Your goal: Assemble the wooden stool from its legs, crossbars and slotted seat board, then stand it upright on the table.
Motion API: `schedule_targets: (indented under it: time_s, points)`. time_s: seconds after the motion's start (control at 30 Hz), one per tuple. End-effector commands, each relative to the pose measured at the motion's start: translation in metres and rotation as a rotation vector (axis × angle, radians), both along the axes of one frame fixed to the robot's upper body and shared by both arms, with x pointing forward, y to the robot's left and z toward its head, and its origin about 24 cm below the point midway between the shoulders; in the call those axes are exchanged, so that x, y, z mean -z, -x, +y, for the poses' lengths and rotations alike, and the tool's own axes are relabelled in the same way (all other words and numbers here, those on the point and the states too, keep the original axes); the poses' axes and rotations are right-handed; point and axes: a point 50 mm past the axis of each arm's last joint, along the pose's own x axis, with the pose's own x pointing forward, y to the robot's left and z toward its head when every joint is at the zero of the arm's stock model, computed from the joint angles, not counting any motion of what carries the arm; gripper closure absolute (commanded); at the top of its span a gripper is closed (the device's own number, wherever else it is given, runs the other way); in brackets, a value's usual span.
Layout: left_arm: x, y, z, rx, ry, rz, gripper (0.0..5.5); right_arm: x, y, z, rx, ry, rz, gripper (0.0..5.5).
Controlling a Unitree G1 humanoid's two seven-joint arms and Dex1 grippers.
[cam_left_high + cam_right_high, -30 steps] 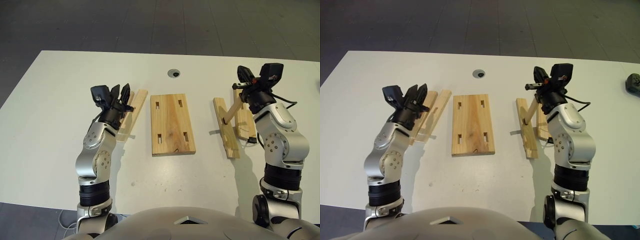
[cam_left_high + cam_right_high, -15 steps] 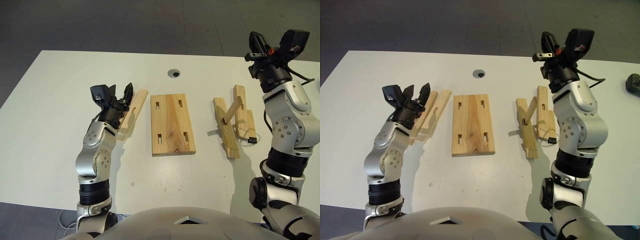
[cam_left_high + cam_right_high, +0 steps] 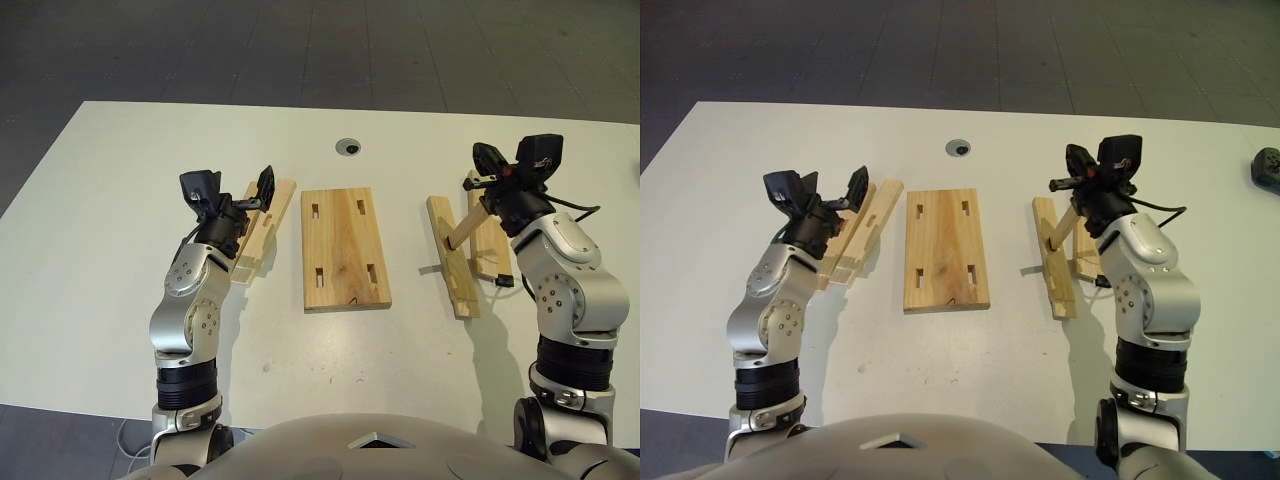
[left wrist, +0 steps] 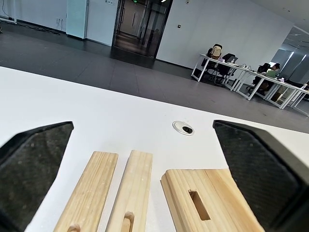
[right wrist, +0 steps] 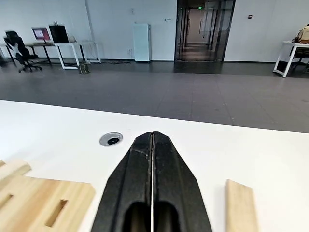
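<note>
The slotted seat board [image 3: 345, 247] lies flat in the middle of the table. To its left lies a pair of wooden legs [image 3: 262, 222], side by side. My left gripper [image 3: 233, 190] hovers over their near end, open wide, its fingers [image 4: 29, 164] to either side with nothing between them. To the right of the board lies a second leg set [image 3: 452, 256] with a crossbar [image 3: 467, 222] standing up from one leg and another leg [image 3: 487, 240] beside it. My right gripper [image 3: 484, 165] is just above the far end of that set, its fingers [image 5: 152, 183] shut with nothing between them.
A round cable grommet [image 3: 348, 147] sits in the table behind the board. A small black piece [image 3: 503, 282] lies beside the right legs. A dark object [image 3: 1267, 165] rests at the table's far right edge. The near half of the white table [image 3: 330, 360] is bare.
My left gripper's fingers have spread wider over the left legs. My right arm rose high above the table, then came back down over the right leg set.
</note>
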Motion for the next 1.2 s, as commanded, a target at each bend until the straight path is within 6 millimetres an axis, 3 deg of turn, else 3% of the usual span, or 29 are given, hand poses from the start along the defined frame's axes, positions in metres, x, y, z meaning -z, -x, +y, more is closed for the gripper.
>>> schedule_targets:
  time_s: [0.03, 0.23, 0.37, 0.53, 0.67, 0.77, 1.07, 1.2]
  points:
    - [0.005, 0.003, -0.005, 0.012, -0.009, 0.021, 0.12, -0.008, -0.001, 0.001, 0.018, -0.106, -0.055, 5.5]
    - [0.004, 0.004, -0.003, 0.008, -0.01, 0.022, 0.12, -0.044, -0.005, 0.004, 0.0, -0.152, -0.226, 5.5]
    - [0.004, 0.004, -0.002, 0.006, -0.012, 0.023, 0.12, -0.054, -0.004, 0.003, 0.0, -0.148, -0.275, 5.5]
    - [0.004, 0.004, -0.001, 0.005, -0.013, 0.025, 0.12, -0.036, -0.001, 0.004, 0.005, -0.129, -0.205, 5.5]
    - [0.004, 0.004, -0.002, 0.002, -0.011, 0.025, 0.12, 0.014, 0.002, -0.008, 0.091, -0.113, -0.006, 5.5]
    - [0.005, 0.006, 0.0, -0.003, -0.011, 0.028, 0.12, 0.034, 0.009, -0.008, 0.066, -0.046, 0.081, 5.5]
    - [0.009, 0.009, -0.008, 0.017, 0.0, 0.042, 0.12, 0.024, 0.006, -0.007, 0.058, -0.082, 0.021, 5.5]
    - [0.009, 0.009, -0.009, 0.021, -0.002, 0.044, 0.12, 0.032, -0.001, -0.011, 0.065, -0.031, 0.116, 5.5]
